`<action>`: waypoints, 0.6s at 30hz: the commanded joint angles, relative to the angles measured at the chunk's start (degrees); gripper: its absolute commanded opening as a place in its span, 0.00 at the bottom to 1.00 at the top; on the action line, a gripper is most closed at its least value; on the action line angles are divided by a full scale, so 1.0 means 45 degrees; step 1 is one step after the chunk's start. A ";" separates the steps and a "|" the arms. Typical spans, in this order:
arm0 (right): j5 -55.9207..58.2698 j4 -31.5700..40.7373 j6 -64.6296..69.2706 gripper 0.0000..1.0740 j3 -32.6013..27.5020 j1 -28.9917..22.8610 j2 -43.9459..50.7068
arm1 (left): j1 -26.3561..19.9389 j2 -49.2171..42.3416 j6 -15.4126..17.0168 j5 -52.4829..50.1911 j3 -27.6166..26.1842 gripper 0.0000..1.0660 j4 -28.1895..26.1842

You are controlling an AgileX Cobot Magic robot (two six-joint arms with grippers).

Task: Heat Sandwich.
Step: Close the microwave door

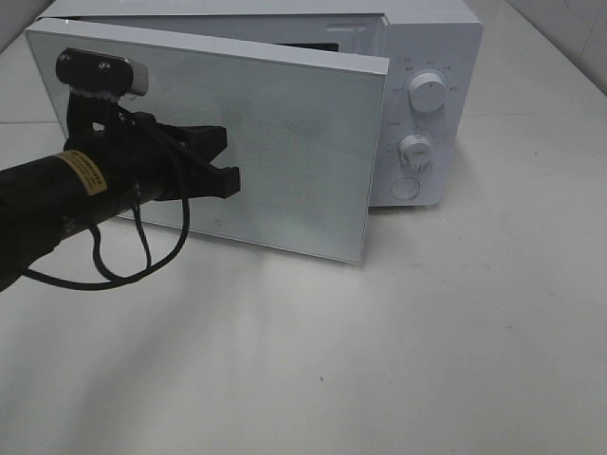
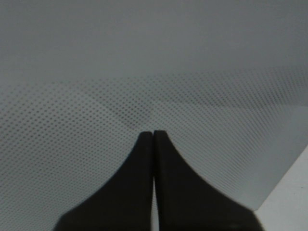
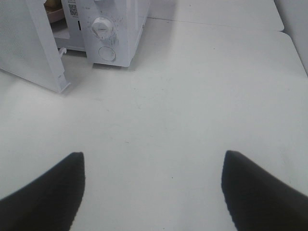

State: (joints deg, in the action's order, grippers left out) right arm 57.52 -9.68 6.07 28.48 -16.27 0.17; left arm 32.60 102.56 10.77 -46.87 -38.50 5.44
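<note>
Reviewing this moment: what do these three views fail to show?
1. Sandwich: not identifiable. In exterior high the microwave door covers the cavity; right wrist shows only a pinkish sliver behind the door, cut by the frame edge.
2. Dial markings: too small, exterior high.
3. Whether the shut left gripper touches the door: left wrist is too close to tell.
4. Right gripper, open: outside exterior high.

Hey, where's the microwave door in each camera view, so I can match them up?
Exterior high: the microwave door stands ajar, centre-left, behind the left gripper.
Left wrist: its dotted panel fills nearly the whole picture.
Right wrist: seen at the picture's edge, beside the control panel.
Shared landmark: the lower dial, in the exterior and right wrist views only.
</note>
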 commanded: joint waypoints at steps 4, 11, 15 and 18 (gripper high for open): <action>-0.0115 -0.0038 -0.0089 0.70 -0.0025 0.0064 0.0369 | 0.0420 0.0293 0.0025 0.0255 -0.0853 0.00 -0.0242; -0.0115 -0.0038 -0.0089 0.70 -0.0025 0.0064 0.0369 | 0.0547 0.0751 0.0051 0.1057 -0.2037 0.00 -0.0318; -0.0115 -0.0038 -0.0089 0.70 -0.0025 0.0064 0.0369 | 0.0547 0.0980 0.0076 0.1210 -0.2534 0.00 -0.0318; -0.0115 -0.0038 -0.0089 0.70 -0.0025 0.0064 0.0369 | 0.0547 0.1159 0.0089 0.1261 -0.2865 0.00 -0.0318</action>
State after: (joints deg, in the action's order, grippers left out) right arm 57.52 -9.68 6.07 28.48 -16.27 0.17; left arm 34.84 107.49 10.77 -41.42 -50.36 4.53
